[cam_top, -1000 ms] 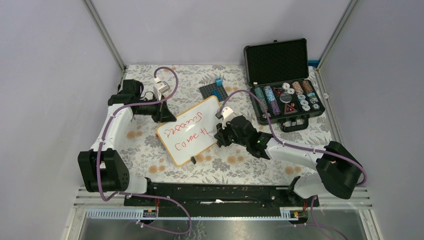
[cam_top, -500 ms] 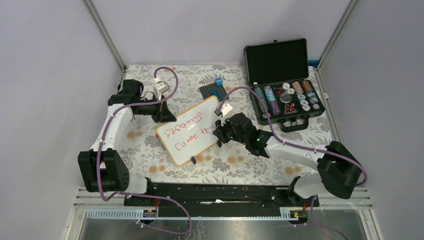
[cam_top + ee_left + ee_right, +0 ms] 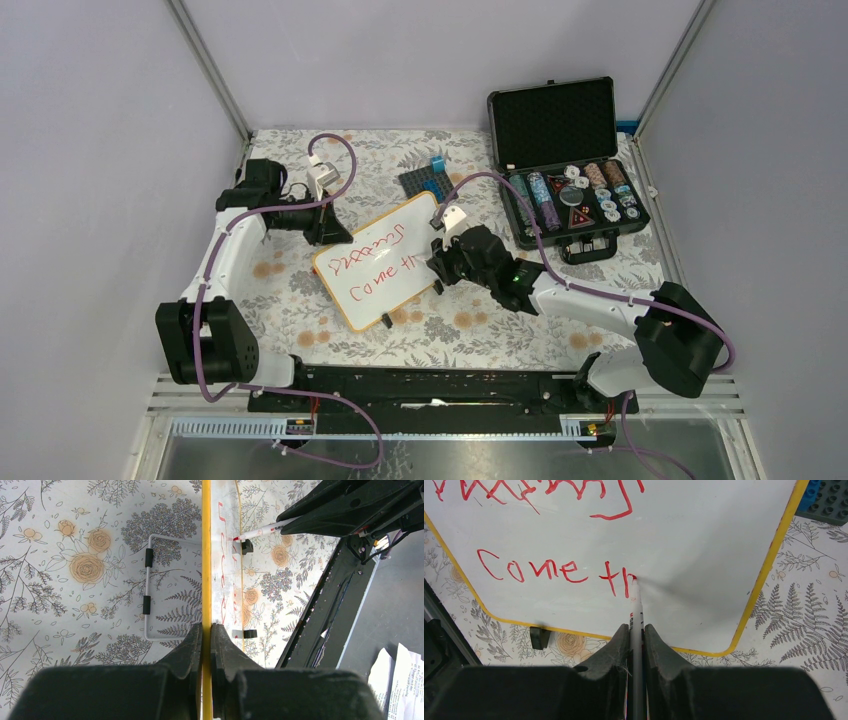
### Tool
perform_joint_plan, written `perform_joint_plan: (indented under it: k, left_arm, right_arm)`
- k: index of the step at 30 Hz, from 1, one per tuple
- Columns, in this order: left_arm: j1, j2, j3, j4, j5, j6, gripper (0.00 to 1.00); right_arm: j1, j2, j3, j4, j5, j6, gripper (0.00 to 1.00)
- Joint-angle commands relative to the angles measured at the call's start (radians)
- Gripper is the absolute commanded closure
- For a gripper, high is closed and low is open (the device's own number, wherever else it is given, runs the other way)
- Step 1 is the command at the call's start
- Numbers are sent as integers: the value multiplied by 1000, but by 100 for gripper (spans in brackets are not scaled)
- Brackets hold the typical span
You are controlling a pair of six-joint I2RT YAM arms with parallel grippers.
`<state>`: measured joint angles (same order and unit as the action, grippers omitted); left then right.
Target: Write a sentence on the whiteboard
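The whiteboard point(image 3: 400, 230) stands tilted at the table's middle, white with a yellow frame point(image 3: 769, 565) and black clip feet point(image 3: 540, 637). Red handwriting point(image 3: 544, 570) covers it in two lines: a scribbled top line point(image 3: 524, 487), and "Come th" below. My left gripper point(image 3: 206, 630) is shut on the board's top edge point(image 3: 206, 555). My right gripper point(image 3: 637, 630) is shut on a white marker point(image 3: 637, 605); its tip touches the board at the last letter. The marker also shows in the left wrist view point(image 3: 260, 530).
An open black case point(image 3: 565, 165) with poker chips sits at the back right. A dark grey studded baseplate point(image 3: 428, 183) with a blue brick point(image 3: 438, 163) lies behind the board. A white wire stand point(image 3: 150, 595) props the board's back.
The right gripper has moved the marker slightly up the board, adding the strokes after "t". The left arm and the board have not moved.
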<state>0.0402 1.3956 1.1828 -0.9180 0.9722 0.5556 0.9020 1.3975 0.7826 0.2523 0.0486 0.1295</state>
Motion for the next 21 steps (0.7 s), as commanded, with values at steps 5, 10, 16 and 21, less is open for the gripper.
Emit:
perform_joint_plan:
  k: [5,10,16,21]
  left_arm:
    - [-18,-2,-5,-2,-13,26,100]
    - [-19,3,-2,-3,-8,26,100]
    - [-20,-4,-6,-2,-13,27,100]
    - [-19,-2,-8,-2,-12,26,100]
  right_arm:
    - [-7,-84,-16,10,41,-13,100]
    - [-9,-80,-18,10,25,-19,100]
    - [-8,-34,10,18,7,-20,100]
    - [-8,-17,25,18,13,-24,100]
